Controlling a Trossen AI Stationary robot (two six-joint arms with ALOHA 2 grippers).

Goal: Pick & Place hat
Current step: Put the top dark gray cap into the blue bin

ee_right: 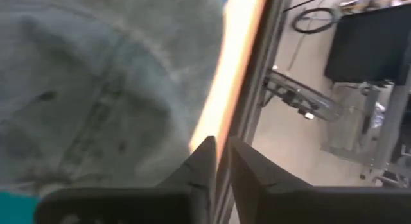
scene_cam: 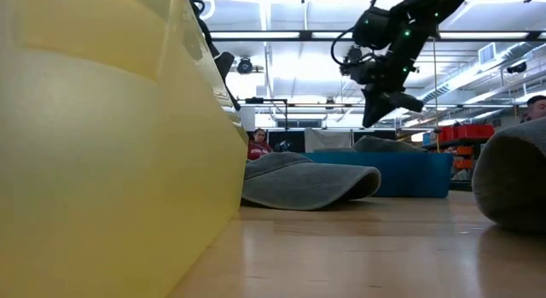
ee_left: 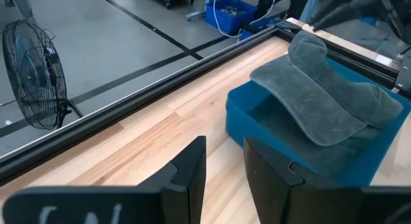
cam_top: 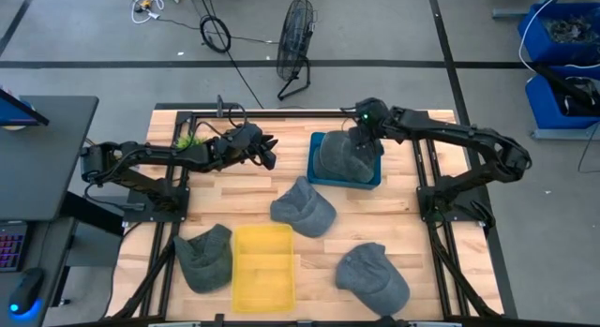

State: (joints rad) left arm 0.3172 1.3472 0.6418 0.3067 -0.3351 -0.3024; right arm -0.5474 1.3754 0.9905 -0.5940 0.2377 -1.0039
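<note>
The right gripper hangs over the hat that sits in the blue bin, while the left gripper waits just beside that bin. From the low view, the right gripper is clear above the bin, holding nothing. Its wrist view shows fingers nearly together, so a descent now could shove the hat's crown rather than pinch it.

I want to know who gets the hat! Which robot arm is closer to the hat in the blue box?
The right. The right gripper hangs just above the hat lying in the blue bin. The left gripper waits off to that bin's side, over bare table.
</note>
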